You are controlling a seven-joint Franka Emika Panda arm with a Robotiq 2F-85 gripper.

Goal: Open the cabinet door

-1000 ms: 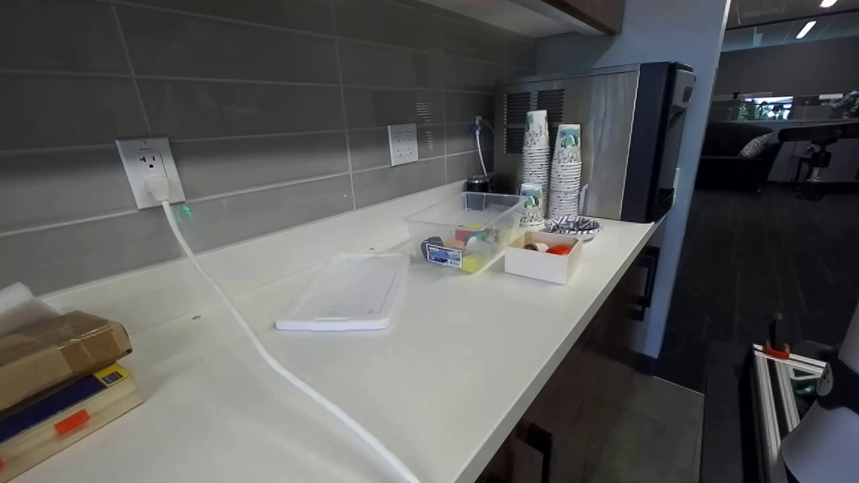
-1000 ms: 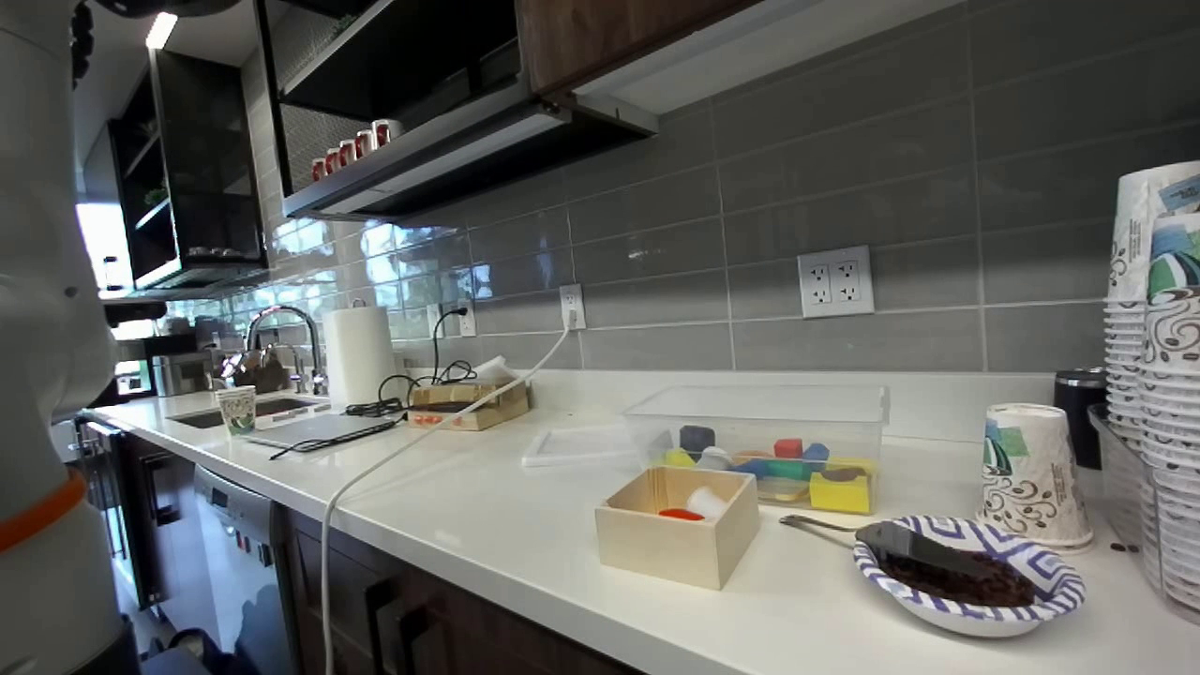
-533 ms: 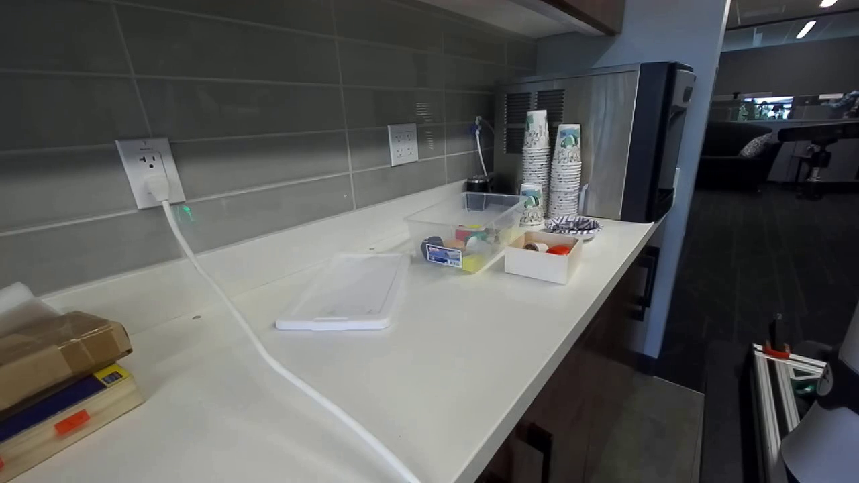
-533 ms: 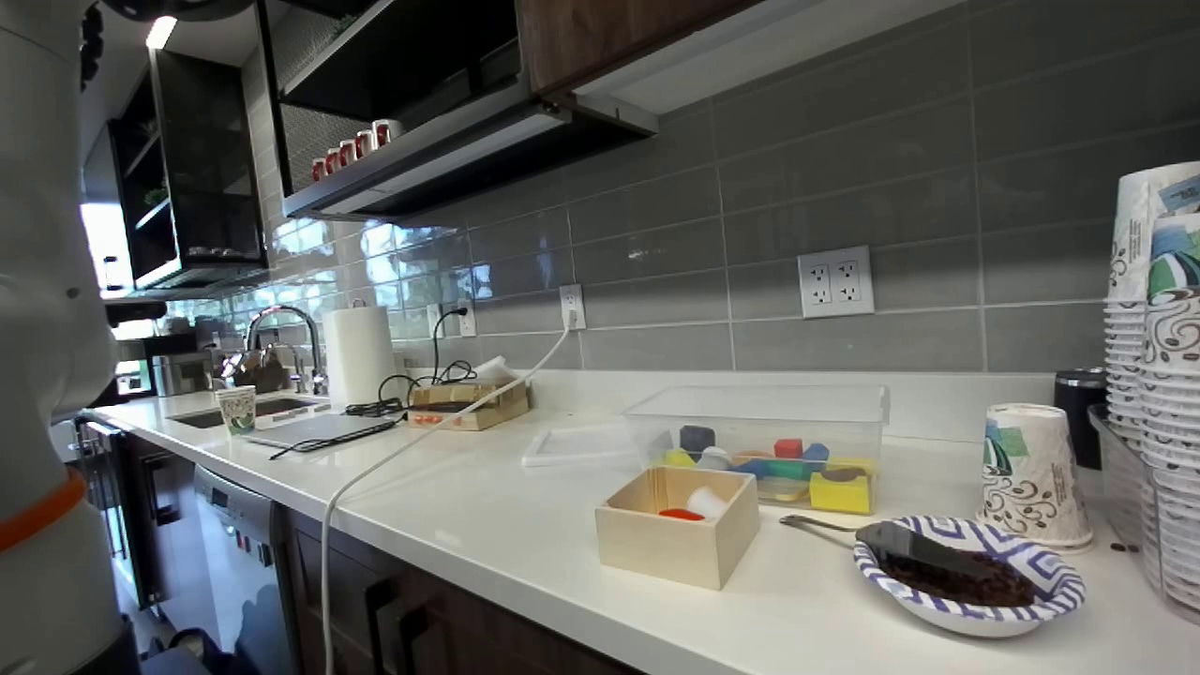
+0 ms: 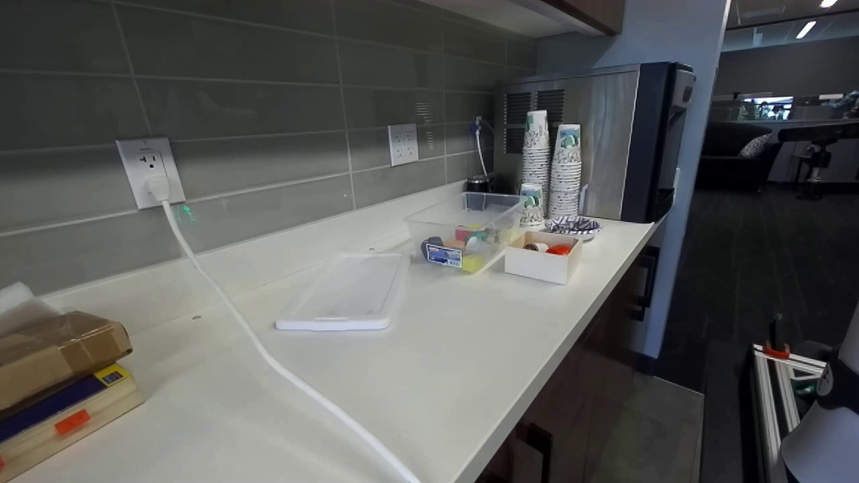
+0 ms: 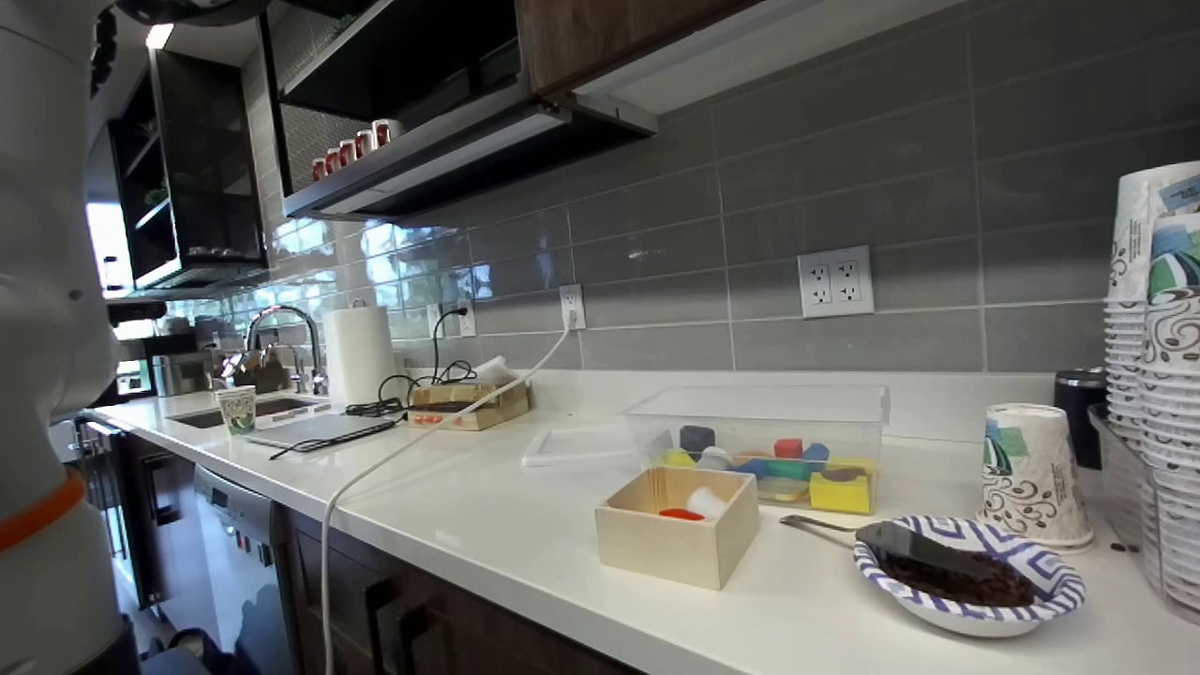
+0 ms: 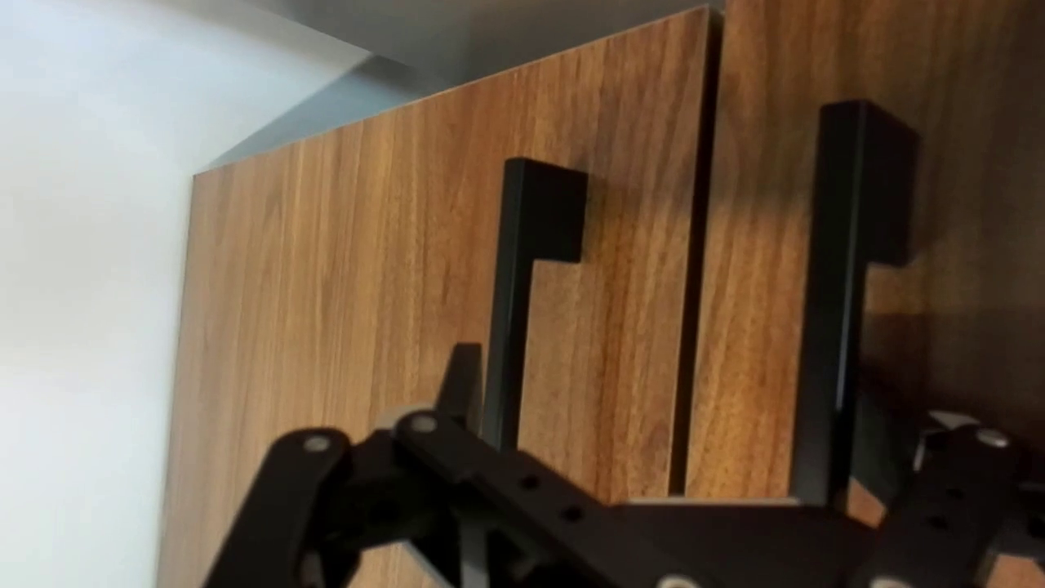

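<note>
**Brown wood-grain cabinet door point(image 7: 351, 269): approach stage, grasp not yet made**

Position: left of centre in the wrist view; appears closed. Fitted with a black square-edged bar handle point(image 7: 513, 302). Alongside, at right of frame, a matching brown wood-grain door point(image 7: 971, 245) with a second black bar handle point(image 7: 833, 327); narrow dark seam between. Which door is meant cannot be told.

Black two-fingered hand point(image 7: 673, 408): lower part of the wrist view. Fingers spread wide, nothing held. One fingertip point(image 7: 464, 376) appears just left of the left-hand bar, the other right of the right-hand bar; both bars seem to fall within the span. Contact cannot be judged.

Step in hand, as judged: alignment before grasping.

Next move, as judged: settle on one bar, shift until the fingers flank it alone, advance, clench, then draw the door outward along its hinge arc.

Surroundings: in an exterior view, white robot arm point(image 6: 47, 328) at left edge; dark brown wooden overhead cabinet point(image 6: 619, 37) at upper centre, possibly the unit concerned; below, white counter point(image 6: 487, 506) bearing a pale wooden open-topped box point(image 6: 656, 553).
</note>
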